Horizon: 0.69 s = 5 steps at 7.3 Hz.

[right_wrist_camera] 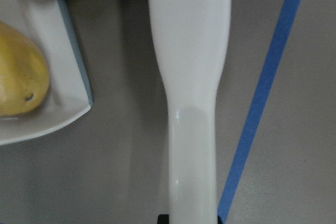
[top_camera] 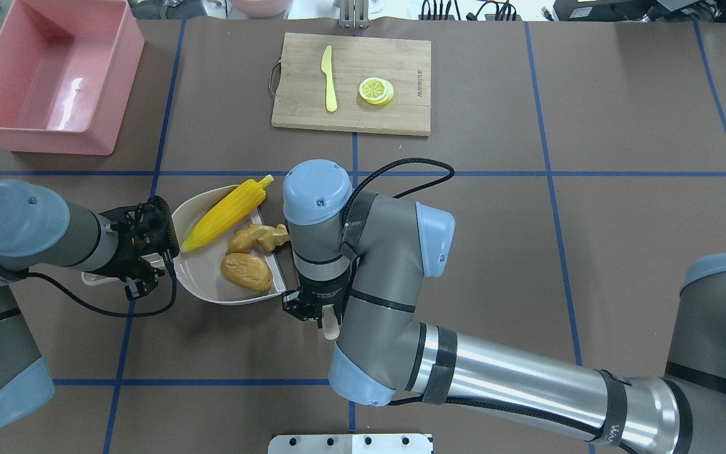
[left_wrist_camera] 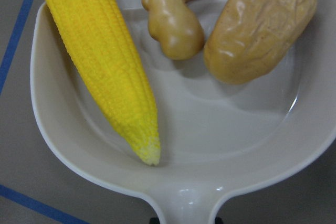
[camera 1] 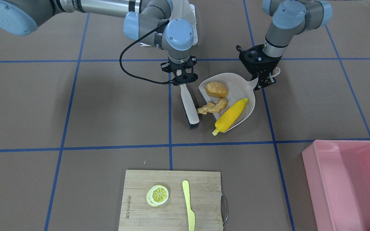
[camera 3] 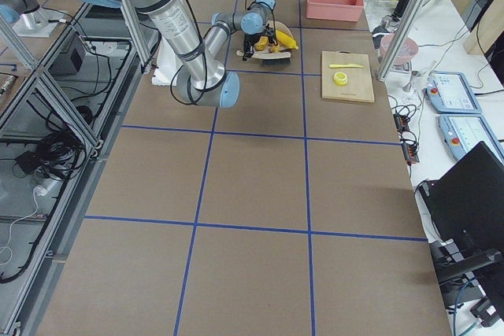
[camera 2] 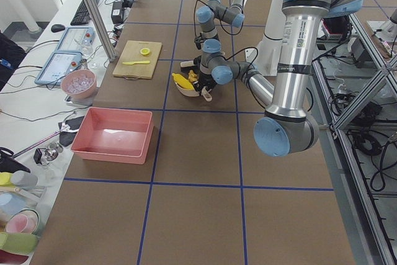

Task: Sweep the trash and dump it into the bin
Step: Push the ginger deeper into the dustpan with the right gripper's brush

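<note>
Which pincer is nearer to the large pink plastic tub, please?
Left. The left pincer grips the beige dustpan, on the side facing the pink plastic tub; the right pincer holds the white brush beyond the pan, farther away.

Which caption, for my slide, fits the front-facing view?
Left tool holds the dustpan loaded with potato, ginger and corn; right tool holds the brush.

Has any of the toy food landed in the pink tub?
No, the pink tub holds nothing; the corn cob, potato and ginger root all lie in the beige dustpan.
</note>
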Tool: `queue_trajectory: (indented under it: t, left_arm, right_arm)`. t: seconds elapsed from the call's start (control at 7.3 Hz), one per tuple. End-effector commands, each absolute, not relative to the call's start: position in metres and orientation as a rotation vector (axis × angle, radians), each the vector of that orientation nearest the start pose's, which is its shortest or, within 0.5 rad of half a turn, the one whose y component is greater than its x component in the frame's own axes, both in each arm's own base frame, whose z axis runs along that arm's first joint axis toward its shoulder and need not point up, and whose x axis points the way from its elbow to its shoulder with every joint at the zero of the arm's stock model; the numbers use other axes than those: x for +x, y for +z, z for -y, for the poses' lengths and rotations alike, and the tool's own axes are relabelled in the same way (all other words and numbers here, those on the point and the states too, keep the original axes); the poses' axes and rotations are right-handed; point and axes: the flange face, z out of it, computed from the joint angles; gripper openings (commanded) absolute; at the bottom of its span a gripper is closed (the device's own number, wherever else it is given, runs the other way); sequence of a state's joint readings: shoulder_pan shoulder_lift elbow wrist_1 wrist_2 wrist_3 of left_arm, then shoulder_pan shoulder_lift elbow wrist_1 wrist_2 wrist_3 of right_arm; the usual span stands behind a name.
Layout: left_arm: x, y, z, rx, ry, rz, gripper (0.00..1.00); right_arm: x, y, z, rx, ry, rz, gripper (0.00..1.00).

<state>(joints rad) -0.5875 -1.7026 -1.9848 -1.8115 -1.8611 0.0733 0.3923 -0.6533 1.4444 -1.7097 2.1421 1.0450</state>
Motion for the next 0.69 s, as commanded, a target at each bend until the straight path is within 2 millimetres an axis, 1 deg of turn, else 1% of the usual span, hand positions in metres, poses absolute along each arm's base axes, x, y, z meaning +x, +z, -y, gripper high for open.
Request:
queue_trajectory:
  t: [0.0,0.14,0.27,0.41,0.55]
  left_arm:
    - [0.382,0.377,0.380,0.617,1.106,-0.627,0.00]
    - [0.382,0.377,0.380,0.619,1.106,-0.628,0.00]
    - [0.381,0.377,0.381,0.618,1.105,-0.629,0.00]
    - [0.382,0.376,0.380,0.621,1.106,-0.631,0.00]
    - [0.381,0.374,0.381,0.635,1.104,-0.634,0.00]
  right_arm:
    - [-0.681,0.113,0.320,-0.234,-0.314,0.829,0.00]
    - [-0.689,0.101,0.318,-0.240,-0.306,0.828,0.00]
    - [-0.688,0.085,0.317,-0.237,-0.310,0.846,0.00]
    - [-0.687,0.073,0.316,-0.239,-0.308,0.859,0.00]
    - [-0.676,0.076,0.335,-0.250,-0.301,0.866,0.00]
